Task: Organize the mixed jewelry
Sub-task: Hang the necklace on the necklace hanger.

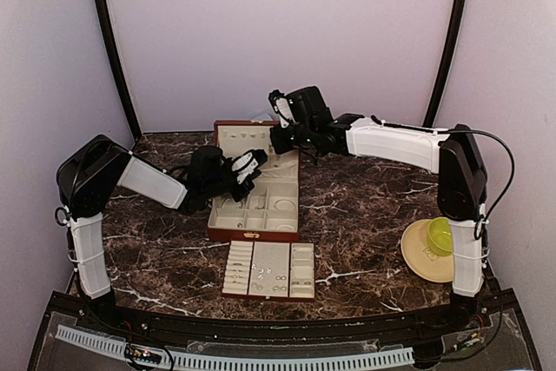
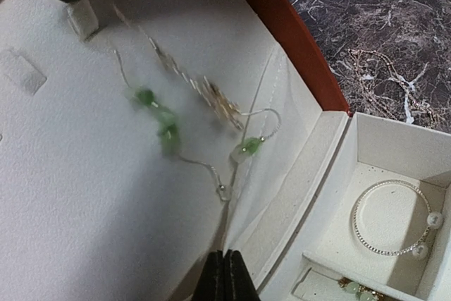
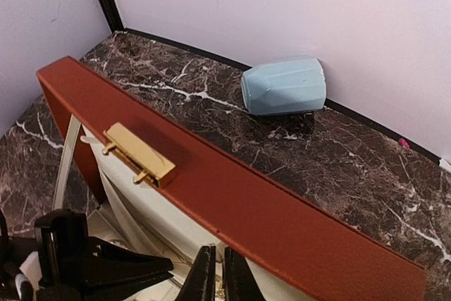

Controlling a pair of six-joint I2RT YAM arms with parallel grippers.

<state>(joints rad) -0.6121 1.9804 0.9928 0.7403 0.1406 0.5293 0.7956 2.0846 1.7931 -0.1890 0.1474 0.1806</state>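
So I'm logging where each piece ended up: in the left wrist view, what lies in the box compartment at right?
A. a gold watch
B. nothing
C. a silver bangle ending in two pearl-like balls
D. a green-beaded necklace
C: a thin silver bangle tipped with two pale balls lies flat on the cream floor of that compartment.

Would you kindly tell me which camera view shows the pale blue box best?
The right wrist view: the pale blue box lies unobstructed on the marble by the back wall. The top external view hides it behind the lid; the left wrist view misses it.
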